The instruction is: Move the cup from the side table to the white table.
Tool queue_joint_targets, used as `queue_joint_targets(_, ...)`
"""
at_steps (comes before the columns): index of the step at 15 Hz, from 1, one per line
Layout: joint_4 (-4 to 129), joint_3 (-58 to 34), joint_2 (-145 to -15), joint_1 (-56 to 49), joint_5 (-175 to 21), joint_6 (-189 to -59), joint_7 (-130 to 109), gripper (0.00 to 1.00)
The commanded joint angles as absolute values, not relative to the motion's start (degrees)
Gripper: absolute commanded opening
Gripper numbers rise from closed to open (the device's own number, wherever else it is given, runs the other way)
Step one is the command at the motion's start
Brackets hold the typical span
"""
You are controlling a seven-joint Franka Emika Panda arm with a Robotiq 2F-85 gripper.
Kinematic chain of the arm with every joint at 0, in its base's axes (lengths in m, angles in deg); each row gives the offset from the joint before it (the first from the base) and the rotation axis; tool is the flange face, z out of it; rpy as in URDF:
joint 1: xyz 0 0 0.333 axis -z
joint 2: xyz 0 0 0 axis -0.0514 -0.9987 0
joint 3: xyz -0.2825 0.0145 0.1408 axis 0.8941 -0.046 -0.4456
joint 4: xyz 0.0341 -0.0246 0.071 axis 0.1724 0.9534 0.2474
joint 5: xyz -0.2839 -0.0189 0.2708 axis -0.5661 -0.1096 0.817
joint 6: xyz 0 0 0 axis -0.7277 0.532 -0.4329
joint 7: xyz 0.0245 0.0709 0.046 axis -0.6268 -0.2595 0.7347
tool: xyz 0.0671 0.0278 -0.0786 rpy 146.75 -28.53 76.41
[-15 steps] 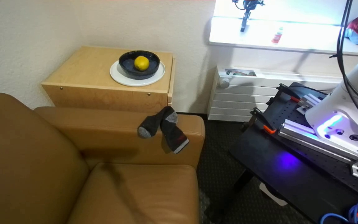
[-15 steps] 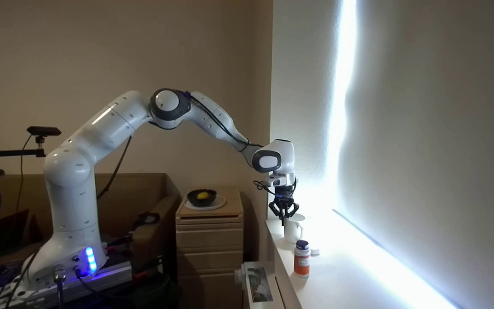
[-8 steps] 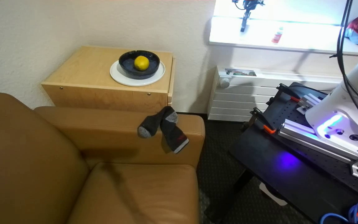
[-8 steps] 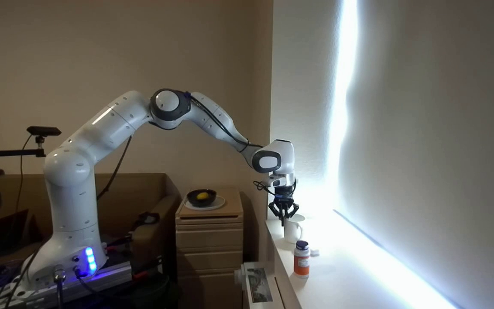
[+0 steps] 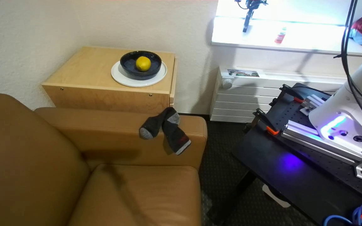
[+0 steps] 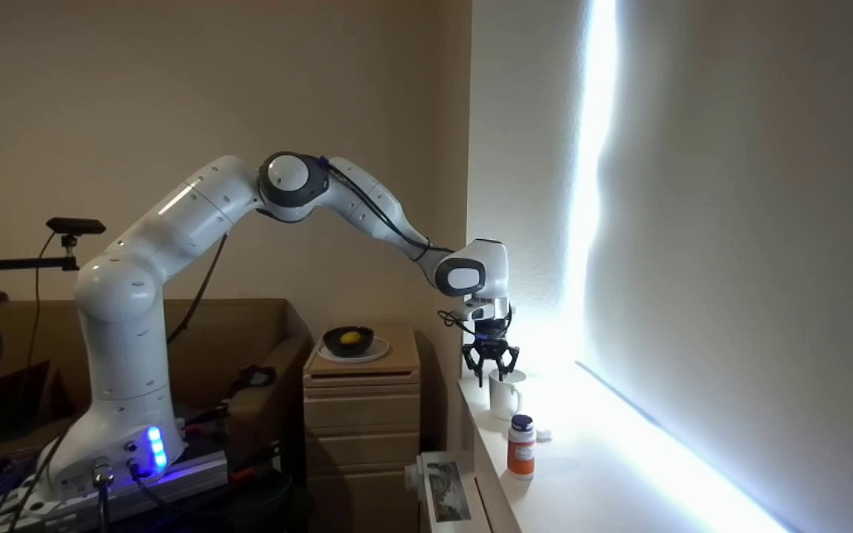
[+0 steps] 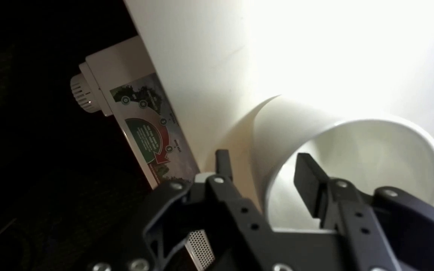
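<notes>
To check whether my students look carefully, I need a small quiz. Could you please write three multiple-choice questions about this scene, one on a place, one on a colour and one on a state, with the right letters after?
1. On the side table, where is the black bowl relative to the white plate?
A. Beside it
B. Under it
C. On top of it

2. What colour is the lid of the bottle?
A. Dark blue
B. Yellow
C. Red

3. How do the jaws stand?
A. Shut on the bottle
B. Open
C. Shut on nothing

1 C: in both exterior views the plate's rim shows beneath the bowl.
2 A: an exterior view shows it dark blue.
3 B: the wrist view shows the fingers apart, with part of the cup visible between them.
</notes>
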State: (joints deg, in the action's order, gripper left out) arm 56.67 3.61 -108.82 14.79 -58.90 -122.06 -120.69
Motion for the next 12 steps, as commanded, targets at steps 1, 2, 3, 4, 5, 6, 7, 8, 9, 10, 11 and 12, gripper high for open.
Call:
queue_joint_targets(1,60.3,3.5,-105.2,15.0,-59.7,-123.6,-120.2,0.79)
queue_joint_targets(2,61.6,4.0,-104.0,14.7,-60.0,-124.8,-120.3,0.87)
queue_joint_targets(3,63.3,4.4,-102.3,14.4,-60.2,-125.8,-120.2,0.95)
queue_joint_targets(4,65.2,4.9,-100.4,14.1,-60.7,-127.1,-119.8,0.99)
queue_joint_targets(5,67.7,5.0,-97.8,13.9,-60.9,-129.2,-119.0,1.00)
queue_joint_targets(6,70.6,4.7,-94.7,14.1,-61.1,-131.0,-117.2,1.00)
queue_joint_targets(7,73.5,3.7,-91.4,14.9,-60.4,-134.1,-113.6,1.00)
queue_joint_targets(8,75.8,2.7,-88.7,15.7,-59.5,-136.6,-110.0,1.00)
queue_joint_targets(9,78.5,2.2,-85.7,15.9,-58.7,-138.8,-106.9,1.00)
queue_joint_targets(10,81.2,1.5,-82.6,16.3,-57.9,-140.5,-103.2,1.00)
queue_joint_targets(11,72.5,3.9,-90.5,15.0,-59.4,-136.4,-109.3,1.00)
queue_joint_targets(12,75.1,3.6,-87.6,15.0,-58.9,-137.6,-106.8,1.00)
